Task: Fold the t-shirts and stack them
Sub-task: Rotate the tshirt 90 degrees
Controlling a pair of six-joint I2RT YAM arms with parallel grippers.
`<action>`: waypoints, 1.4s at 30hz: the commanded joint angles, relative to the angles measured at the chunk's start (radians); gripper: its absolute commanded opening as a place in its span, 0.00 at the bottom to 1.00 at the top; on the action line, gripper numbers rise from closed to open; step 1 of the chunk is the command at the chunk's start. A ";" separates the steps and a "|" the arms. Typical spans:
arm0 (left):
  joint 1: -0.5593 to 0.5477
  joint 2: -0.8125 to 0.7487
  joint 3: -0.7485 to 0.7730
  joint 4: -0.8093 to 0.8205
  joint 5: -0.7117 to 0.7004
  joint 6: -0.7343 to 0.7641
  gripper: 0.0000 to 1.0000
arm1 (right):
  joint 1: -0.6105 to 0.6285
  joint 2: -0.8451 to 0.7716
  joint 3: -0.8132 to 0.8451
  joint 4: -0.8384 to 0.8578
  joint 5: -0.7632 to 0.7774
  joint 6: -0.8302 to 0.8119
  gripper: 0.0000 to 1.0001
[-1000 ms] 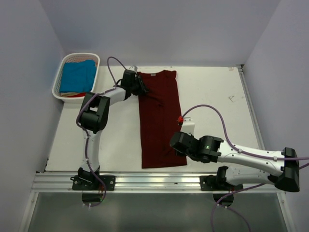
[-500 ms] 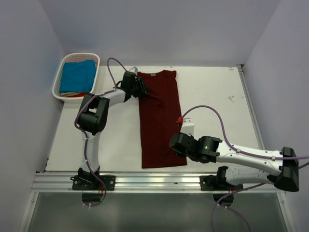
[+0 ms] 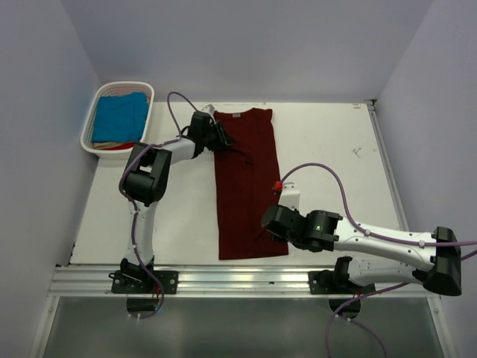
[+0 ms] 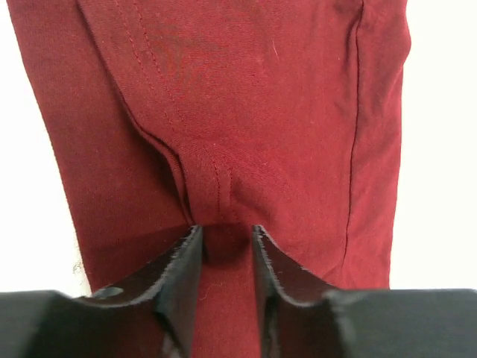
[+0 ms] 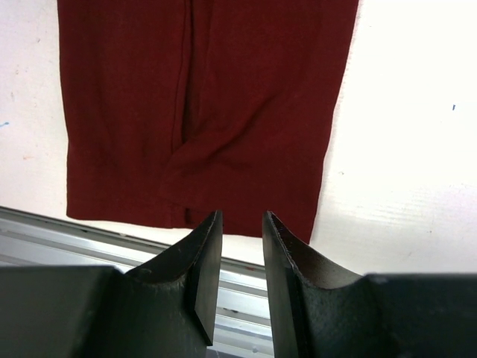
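The maroon t-shirt [image 3: 246, 186] lies on the white table as a long narrow strip, neck at the far end. It also shows in the left wrist view [image 4: 261, 89] and the right wrist view [image 5: 223, 89]. My left gripper [image 3: 221, 139] is down on its far left edge. Its jaws [image 4: 226, 230] stand a narrow gap apart, with a puckered fold and seam of the cloth running in between them. My right gripper [image 3: 270, 233] hovers over the near right corner by the hem. Its jaws [image 5: 242, 216] are nearly together and empty. The turquoise t-shirt [image 3: 119, 118] lies in the basket.
The white slatted basket [image 3: 88, 127] stands at the far left corner. The metal rail [image 3: 238, 280] runs along the table's near edge, just below the hem, and shows in the right wrist view [image 5: 112, 231]. Walls close in left, right and behind.
My left arm's elbow has shifted slightly; its gripper stays at the shirt's far left edge. My right gripper has stayed in place. The shirt has not moved.
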 commanded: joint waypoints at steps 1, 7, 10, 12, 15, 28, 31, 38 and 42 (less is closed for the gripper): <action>-0.003 0.010 0.001 0.041 0.021 -0.011 0.34 | 0.004 0.000 -0.008 0.017 0.033 0.025 0.32; -0.003 -0.004 -0.053 0.206 0.130 -0.059 0.03 | 0.004 0.000 -0.018 0.017 0.037 0.034 0.27; -0.003 -0.027 -0.065 0.233 0.155 -0.068 0.00 | 0.004 -0.002 -0.028 0.020 0.037 0.034 0.27; -0.003 -0.050 -0.064 0.221 0.156 -0.071 0.00 | 0.004 0.001 -0.033 0.025 0.037 0.036 0.26; -0.003 -0.074 -0.038 0.149 0.153 -0.062 0.00 | 0.004 0.012 -0.031 0.032 0.037 0.033 0.26; 0.000 -0.122 0.071 -0.099 0.083 -0.027 0.33 | 0.005 0.054 -0.030 0.060 0.023 0.020 0.27; 0.000 -0.102 0.123 -0.222 0.061 -0.021 0.45 | 0.004 0.057 -0.027 0.063 0.023 0.017 0.27; 0.001 -0.123 0.062 -0.228 0.014 -0.031 0.82 | 0.004 0.067 -0.019 0.065 0.020 0.013 0.28; 0.000 -0.140 -0.001 -0.098 0.102 -0.035 0.76 | 0.004 0.075 -0.016 0.071 0.019 0.010 0.27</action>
